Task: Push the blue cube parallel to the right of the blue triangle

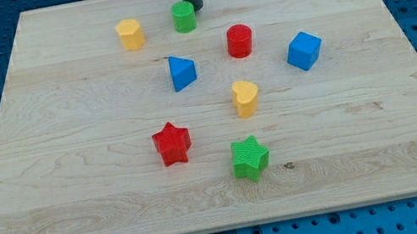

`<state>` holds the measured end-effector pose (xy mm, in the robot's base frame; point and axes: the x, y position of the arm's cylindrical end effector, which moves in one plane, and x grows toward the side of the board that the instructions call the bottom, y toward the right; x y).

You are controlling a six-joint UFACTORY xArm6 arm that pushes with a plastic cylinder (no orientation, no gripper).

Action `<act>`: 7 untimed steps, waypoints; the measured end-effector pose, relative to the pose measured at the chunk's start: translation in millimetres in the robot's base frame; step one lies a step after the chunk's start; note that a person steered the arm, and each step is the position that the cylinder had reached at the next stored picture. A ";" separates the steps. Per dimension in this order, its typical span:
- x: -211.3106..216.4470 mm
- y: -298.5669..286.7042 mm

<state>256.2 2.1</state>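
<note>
The blue cube [303, 50] sits on the wooden board at the view's right of centre. The blue triangle [182, 72] lies near the board's middle, well to the cube's left, at about the same height in the view. A red cylinder [240, 40] stands between them, slightly higher. My tip [194, 7] is at the view's top, just right of and touching or nearly touching a green cylinder [184, 16], far from the blue cube.
A yellow block [130, 34] sits at the top left. A yellow heart [246, 97] lies below the red cylinder. A red star [172, 143] and a green star [249, 158] lie lower down. The board's edge [227, 221] borders a blue perforated table.
</note>
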 end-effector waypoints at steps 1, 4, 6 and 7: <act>9.2 -0.6; 29.1 30.3; 88.1 111.1; 94.8 111.1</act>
<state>350.9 113.2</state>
